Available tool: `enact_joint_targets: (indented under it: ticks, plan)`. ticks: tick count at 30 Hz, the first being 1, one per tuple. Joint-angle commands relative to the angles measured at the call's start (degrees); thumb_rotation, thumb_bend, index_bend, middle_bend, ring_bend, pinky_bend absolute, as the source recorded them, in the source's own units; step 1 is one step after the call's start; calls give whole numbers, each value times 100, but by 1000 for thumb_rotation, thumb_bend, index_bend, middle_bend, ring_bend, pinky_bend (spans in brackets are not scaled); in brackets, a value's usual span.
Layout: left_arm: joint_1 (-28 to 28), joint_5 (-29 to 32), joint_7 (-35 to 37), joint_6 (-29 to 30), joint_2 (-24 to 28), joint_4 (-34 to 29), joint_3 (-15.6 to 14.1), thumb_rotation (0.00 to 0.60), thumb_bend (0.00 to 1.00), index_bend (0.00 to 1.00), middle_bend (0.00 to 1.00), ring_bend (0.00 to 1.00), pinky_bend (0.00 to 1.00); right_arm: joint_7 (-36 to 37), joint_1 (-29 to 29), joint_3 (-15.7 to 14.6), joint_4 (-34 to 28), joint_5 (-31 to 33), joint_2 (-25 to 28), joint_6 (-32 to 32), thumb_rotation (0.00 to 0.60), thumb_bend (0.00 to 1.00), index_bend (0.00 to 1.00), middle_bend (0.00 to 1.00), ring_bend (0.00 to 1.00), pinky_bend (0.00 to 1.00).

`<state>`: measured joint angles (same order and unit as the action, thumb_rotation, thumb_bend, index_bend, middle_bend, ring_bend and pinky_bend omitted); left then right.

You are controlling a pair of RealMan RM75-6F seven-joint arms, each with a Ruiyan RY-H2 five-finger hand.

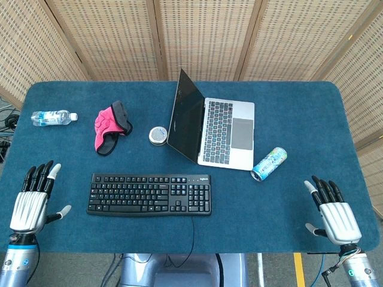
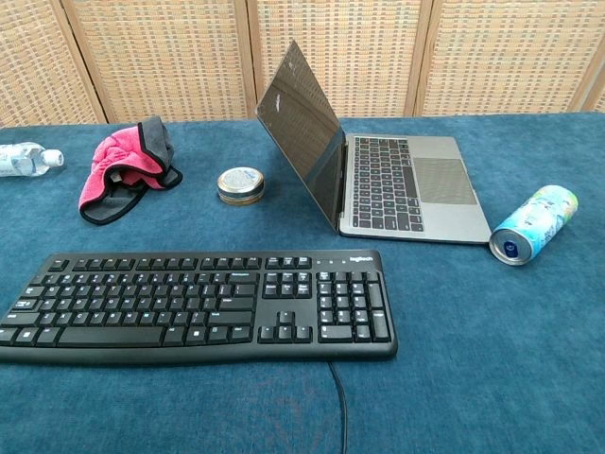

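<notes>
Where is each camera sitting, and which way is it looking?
Head view: high up, looking down on the blue table; shows the left hand and right hand, both open.
Chest view: low at the table's near edge, looking across it towards the screens; no hands show.
Both see the keyboard, laptop and can.

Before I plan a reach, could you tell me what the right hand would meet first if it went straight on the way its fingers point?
Probably nothing: the right hand points up-table with a slight leftward lean, passing right of the drink can, over bare blue table. Height is unclear.
</notes>
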<state>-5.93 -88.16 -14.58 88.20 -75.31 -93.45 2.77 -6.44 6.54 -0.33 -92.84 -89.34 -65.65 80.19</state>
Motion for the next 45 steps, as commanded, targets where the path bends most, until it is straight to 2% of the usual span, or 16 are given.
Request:
enact_joint_targets:
  ticks: [1, 33, 35, 37, 39, 41, 45]
  plan:
    - [0, 1, -2, -3, -2, 5, -2, 600, 0, 0, 0, 0, 0, 2, -2, 3, -4, 11, 3, -2, 600, 16, 0, 0, 0, 0]
    - [-25, 40, -27, -93, 17, -86, -13, 600, 17, 0, 0, 9, 2, 22, -4, 27, 5, 60, 6, -6, 600, 17, 0, 0, 0, 0]
    - [-38, 70, -54, -117, 10, -127, 4, 600, 62, 0, 55, 99, 50, 33, -4, 35, 7, 78, 10, -10, 600, 19, 0, 0, 0, 0]
    - [-57, 105, -80, -145, 7, -187, 28, 600, 144, 0, 245, 296, 171, 35, -5, 37, 2, 85, 14, -10, 600, 19, 0, 0, 0, 0]
    - [-95, 136, -122, -224, 33, -258, 35, 600, 218, 0, 371, 405, 232, 31, -7, 33, -2, 75, 13, -5, 600, 21, 0, 0, 0, 0]
    - [-153, 202, -208, -372, 101, -390, 34, 600, 331, 0, 456, 481, 265, 24, -8, 29, -6, 62, 12, 0, 600, 23, 0, 0, 0, 0]
    - [-290, 364, -603, -665, 304, -787, 54, 600, 645, 0, 585, 609, 334, 22, -7, 27, -7, 72, 13, -12, 600, 22, 0, 0, 0, 0]
